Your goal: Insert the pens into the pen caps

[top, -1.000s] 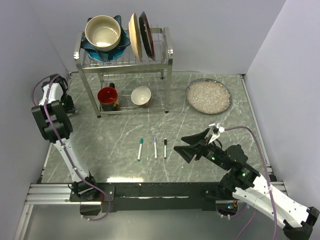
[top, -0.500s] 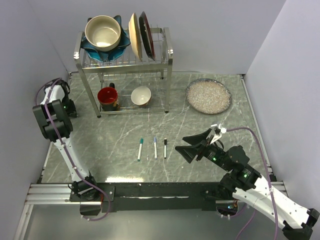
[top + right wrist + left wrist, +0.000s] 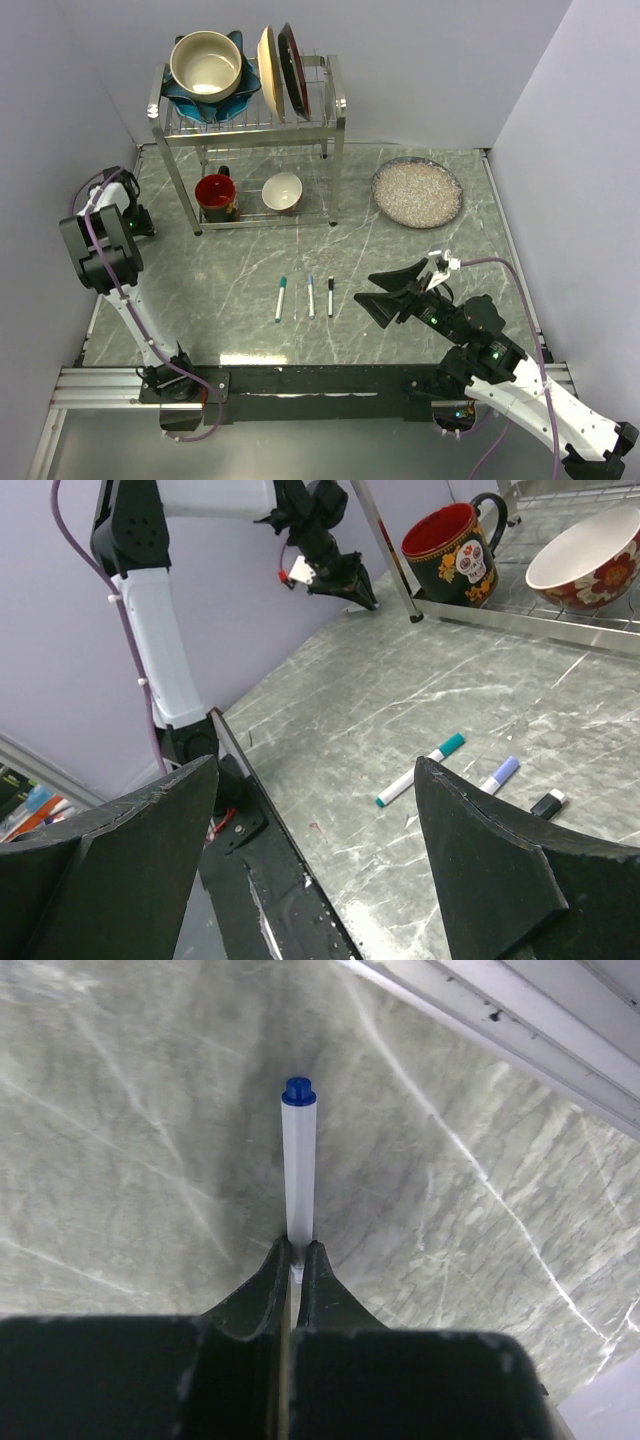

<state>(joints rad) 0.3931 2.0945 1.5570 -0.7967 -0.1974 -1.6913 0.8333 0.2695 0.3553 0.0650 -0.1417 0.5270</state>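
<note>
**One pen in hand, three lying in a row**

My left fingers (image 3: 268,1282) are pinched tight on a slim white-barrelled pen with a blue end (image 3: 299,1165). The blue end points away from me over the grey marbled counter (image 3: 400,255). In the overhead view this arm sits at the far left of the frame, well apart from everything else. I cannot tell whether the pen's end touches the counter. My right fingers (image 3: 495,875) are spread wide and hold nothing, hovering just right of the row at the frame's centre.

I count four pens in all: the one I hold, and three lying side by side on the counter. From left to right those are a teal-ended white pen (image 3: 281,298), a blue-ended white pen (image 3: 311,296) and a black-ended white pen (image 3: 330,297). I can pick out no loose caps. The coloured ends may be caps already seated, but they are too small to tell.

I judge this to be the grasping step for the held pen. The next move calls for bringing it toward the centre. There my right fingers would need to close on its mate and line it up with the barrel, since a slight tilt could make the push miss.
</note>
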